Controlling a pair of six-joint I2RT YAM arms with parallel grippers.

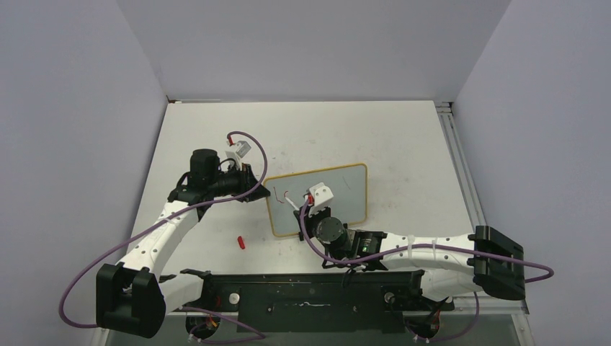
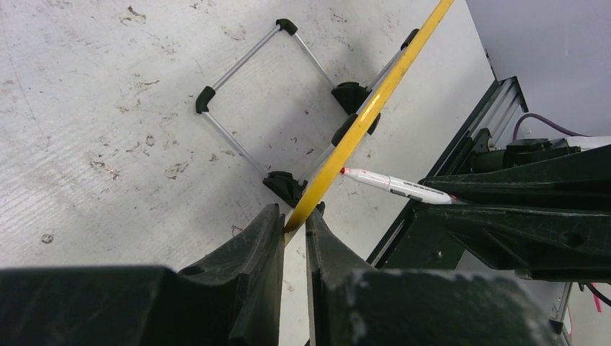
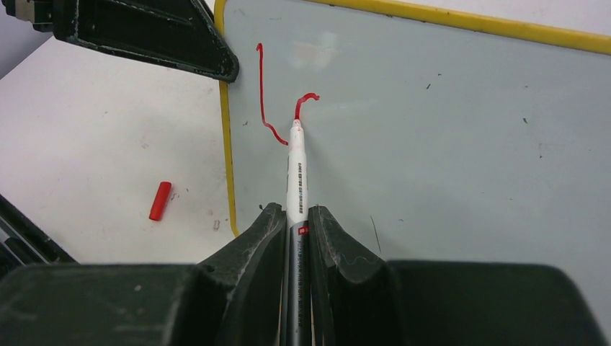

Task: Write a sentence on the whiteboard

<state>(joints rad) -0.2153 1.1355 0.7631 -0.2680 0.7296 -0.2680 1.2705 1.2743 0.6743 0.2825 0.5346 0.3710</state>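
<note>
Your right gripper sits closest in its wrist view, its two fingers pressed together on the barrel of a white marker; the marker points away from the camera, and its red tip rests on the board at the lower end of a short red curl. Just left of that curl runs a longer red stroke, straight down with a hook at the bottom; those two marks are all of the sentence that you can see, and no word is readable. Left of the board's frame a small red cap lies on the desk, apart from both grippers.

Your left gripper is closed too, pinching the thin yellow-tan frame of the whiteboard, which its wrist camera sees edge-on; the frame runs up and away from between the fingers. Behind the board a wire stand with black feet rests on the desk.

From the overhead camera you see the whiteboard near the middle of the desk, between the two arms; the left gripper holds its left edge, and the right gripper hovers over its lower left part with the marker.
</note>
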